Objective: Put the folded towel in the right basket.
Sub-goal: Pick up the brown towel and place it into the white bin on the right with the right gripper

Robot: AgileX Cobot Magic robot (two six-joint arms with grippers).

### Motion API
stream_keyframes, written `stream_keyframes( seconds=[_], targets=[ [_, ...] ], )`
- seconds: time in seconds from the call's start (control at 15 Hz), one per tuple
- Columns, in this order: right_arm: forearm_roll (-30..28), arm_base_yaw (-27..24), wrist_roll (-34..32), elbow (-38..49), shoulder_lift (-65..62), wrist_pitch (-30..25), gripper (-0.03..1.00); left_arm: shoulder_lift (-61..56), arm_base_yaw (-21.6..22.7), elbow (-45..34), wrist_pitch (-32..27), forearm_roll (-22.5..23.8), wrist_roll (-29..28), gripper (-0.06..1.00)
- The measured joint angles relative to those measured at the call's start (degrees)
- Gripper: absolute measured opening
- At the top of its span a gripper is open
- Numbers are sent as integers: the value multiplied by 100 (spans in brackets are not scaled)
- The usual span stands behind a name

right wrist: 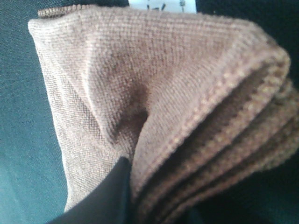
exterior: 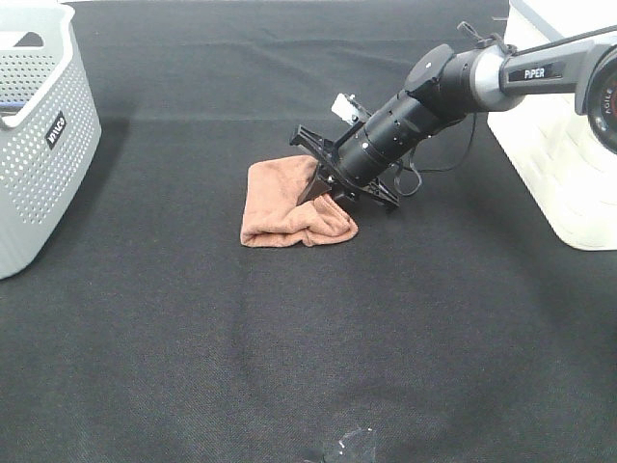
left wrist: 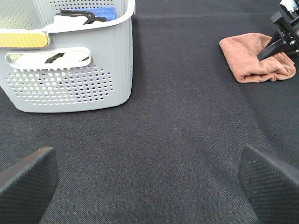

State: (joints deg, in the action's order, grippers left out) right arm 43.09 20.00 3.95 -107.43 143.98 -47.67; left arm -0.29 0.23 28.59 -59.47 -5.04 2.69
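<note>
The folded brown towel lies on the black table, near the middle. My right gripper reaches down onto the towel's right edge and is shut on it; one dark finger presses on top. In the right wrist view the towel fills the frame, creased around a dark fingertip. The towel and the right gripper also show in the left wrist view. My left gripper is open and empty, low over bare table, far from the towel. The white right basket stands at the right edge.
A grey perforated basket stands at the far left, holding cloths. A small clear scrap lies near the front edge. Black cloth covers the table.
</note>
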Motion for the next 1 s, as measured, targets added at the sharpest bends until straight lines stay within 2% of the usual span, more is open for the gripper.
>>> stream_keyframes(
  seconds=[0.2,0.4,0.67,0.73,1.0],
  targets=[
    [-166,0,69,23,-212,-40,22,0,0,0,0,0,0,100],
    [-286,-92,298,52,-1215,-218,22,0,0,0,0,0,0,100],
    [-298,-693,378,-29,-2538,-481,22,0,0,0,0,0,0,100],
    [-298,-693,378,-29,-2538,-481,22,0,0,0,0,0,0,100],
    [-315,-1971,430,-940,-3398,-871,22,0,0,0,0,0,0,100]
  ],
)
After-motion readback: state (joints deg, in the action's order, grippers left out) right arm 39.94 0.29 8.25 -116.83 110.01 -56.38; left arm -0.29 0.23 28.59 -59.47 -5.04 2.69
